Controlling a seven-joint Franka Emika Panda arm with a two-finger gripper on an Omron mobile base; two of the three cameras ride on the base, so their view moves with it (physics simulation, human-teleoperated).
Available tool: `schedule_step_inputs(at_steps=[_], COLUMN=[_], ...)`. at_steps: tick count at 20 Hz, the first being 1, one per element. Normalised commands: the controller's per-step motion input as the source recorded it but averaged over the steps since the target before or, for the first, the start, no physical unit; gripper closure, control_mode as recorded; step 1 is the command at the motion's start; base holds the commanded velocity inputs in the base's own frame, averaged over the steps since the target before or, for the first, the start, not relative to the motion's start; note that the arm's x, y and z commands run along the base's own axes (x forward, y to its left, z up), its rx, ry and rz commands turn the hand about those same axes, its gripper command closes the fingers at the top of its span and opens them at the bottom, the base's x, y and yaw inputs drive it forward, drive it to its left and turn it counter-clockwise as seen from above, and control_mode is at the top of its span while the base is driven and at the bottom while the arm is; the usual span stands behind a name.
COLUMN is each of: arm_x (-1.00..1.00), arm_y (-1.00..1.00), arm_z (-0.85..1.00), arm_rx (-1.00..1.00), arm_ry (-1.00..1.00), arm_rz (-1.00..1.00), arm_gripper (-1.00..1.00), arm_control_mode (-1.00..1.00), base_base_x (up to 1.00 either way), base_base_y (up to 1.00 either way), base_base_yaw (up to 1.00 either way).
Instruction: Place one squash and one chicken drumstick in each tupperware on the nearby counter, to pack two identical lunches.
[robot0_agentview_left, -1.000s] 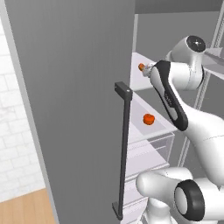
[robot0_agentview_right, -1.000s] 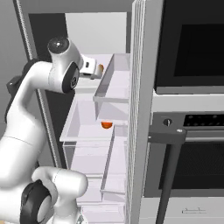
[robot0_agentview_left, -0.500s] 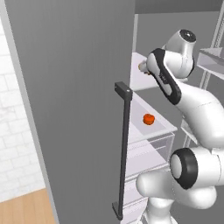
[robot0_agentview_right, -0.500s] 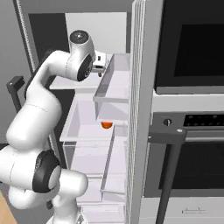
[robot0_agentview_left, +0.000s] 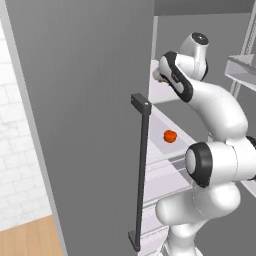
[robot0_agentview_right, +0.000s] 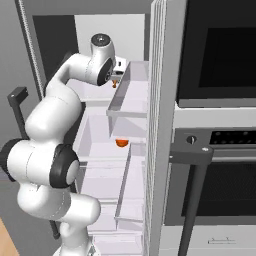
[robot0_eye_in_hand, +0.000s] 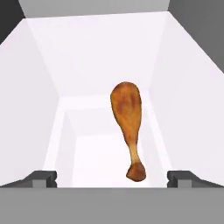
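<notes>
my pincer (robot0_eye_in_hand: 111, 177) stands wide open and empty, reaching into the fridge's upper shelf (robot0_eye_in_hand: 96, 153), where the chicken drumstick (robot0_eye_in_hand: 128, 127) lies just ahead between my fingertips (robot0_eye_in_hand: 43, 177), bone tip near me, plump end far.

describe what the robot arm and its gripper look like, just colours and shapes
The arm is glossy white, built of rounded, tube-like segments, with dark grey to black round caps and bands at the joints. No cables show. The gripper ends in two small, dark grey, blocky finger tips.
</notes>
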Motion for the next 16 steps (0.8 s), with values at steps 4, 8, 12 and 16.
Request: schedule_step_inputs(at_steps=[4,8,12,16], arm_x=[0.49,0.39,0.47,0.51], arm_y=[0.00,0.00,0.00,0.00], arm_z=[-0.32,-0.44,-0.32,-0.24], arm_rx=[-0.02,-0.05,-0.03,-0.01], arm_ry=[0.00,0.00,0.00,0.00], arm_rz=[0.01,0.01,0.00,0.00], arm_gripper=[-1.00,-1.00,-1.00,-1.00], arm_control_mode=[-1.00,-1.00,-1.00,-1.00], base_base_x=[0.00,0.00,0.00,0.00], base_base_y=[0.00,0.00,0.00,0.00], base_base_yaw=[0.00,0.00,0.00,0.00])
